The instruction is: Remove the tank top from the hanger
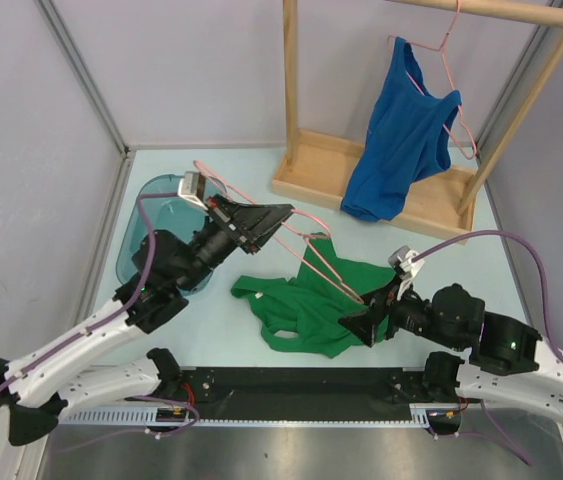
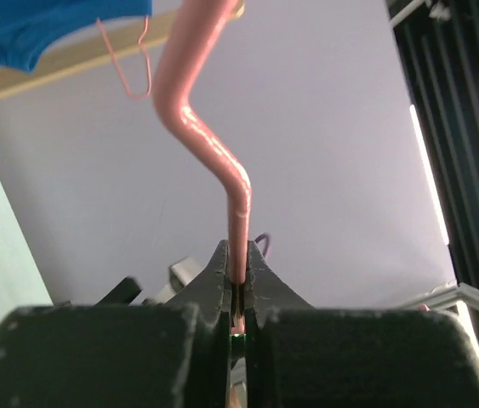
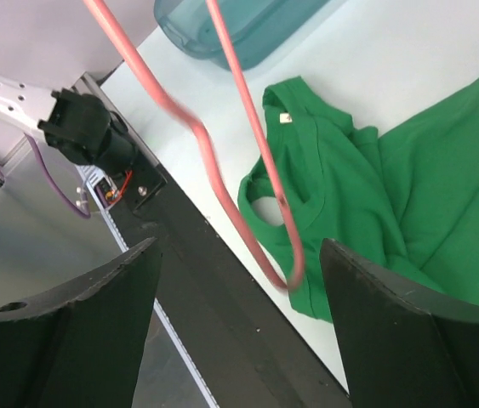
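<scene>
While my left pincer point(image 1: 283, 213) is pressed together on the thin pink hanger point(image 1: 316, 262), its two black jaws meeting on the rod with no gap showing, my right pincer point(image 1: 358, 322) stands apart with the hanger's looped end between its jaws.

The hanger is a smooth, glossy rod with bends and a rounded loop. Its long axis runs on a slant from my left pincer across and down to my right one. From the left wrist the rod point(image 2: 213, 144) climbs straight out of the jaws, kinks, and leans up and to the left. From the right wrist two runs of the rod point(image 3: 283, 204) cross between my broad, matt black fingers point(image 3: 86, 314), and the looped end curls just inside the right-hand finger. I cannot tell whether that loop touches the cloth below.

The green tank top point(image 1: 306, 310) lies crumpled on the pale table point(image 1: 201, 310) just ahead of and under my right pincer, beneath the hanger's lower half. It is soft knit cloth, folded over itself, with ribbed edges round the openings and a small label at the neck point(image 3: 409, 187). Whether any strap is on the rod I cannot tell.

Beyond my left pincer stands a plain wooden rack point(image 1: 311, 170) where a blue tank top point(image 1: 401, 130) droops from a second pink hanger point(image 1: 451, 70). A clear teal tub point(image 1: 151, 200) sits under my left arm
</scene>
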Action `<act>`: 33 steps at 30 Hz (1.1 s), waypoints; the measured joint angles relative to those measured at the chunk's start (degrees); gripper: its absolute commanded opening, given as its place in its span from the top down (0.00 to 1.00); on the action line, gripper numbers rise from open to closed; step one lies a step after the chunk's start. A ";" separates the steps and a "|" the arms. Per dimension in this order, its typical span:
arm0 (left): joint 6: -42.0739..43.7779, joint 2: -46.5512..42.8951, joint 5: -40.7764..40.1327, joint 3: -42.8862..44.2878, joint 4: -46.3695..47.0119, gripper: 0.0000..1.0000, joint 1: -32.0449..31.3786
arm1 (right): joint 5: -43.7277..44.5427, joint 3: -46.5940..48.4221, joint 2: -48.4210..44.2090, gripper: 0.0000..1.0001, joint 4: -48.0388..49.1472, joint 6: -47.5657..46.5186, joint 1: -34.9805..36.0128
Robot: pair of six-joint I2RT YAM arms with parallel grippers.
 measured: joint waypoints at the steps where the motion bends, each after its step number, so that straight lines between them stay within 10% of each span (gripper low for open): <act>1: 0.24 -1.20 -1.18 0.07 -0.59 1.00 0.02 | -0.20 -0.79 -0.44 0.22 0.09 0.07 0.00; 19: -2.67 -7.52 -7.28 0.48 -9.62 1.00 0.11 | -6.03 -3.32 0.11 0.42 9.70 -5.60 0.20; 27: -4.85 -7.74 -7.13 0.11 -10.71 1.00 0.11 | -5.84 -3.32 3.02 1.00 14.08 -8.11 0.24; 33: -5.14 -8.35 -8.57 -1.90 -10.91 0.34 0.48 | -6.32 -3.72 2.54 1.00 14.82 -8.50 1.42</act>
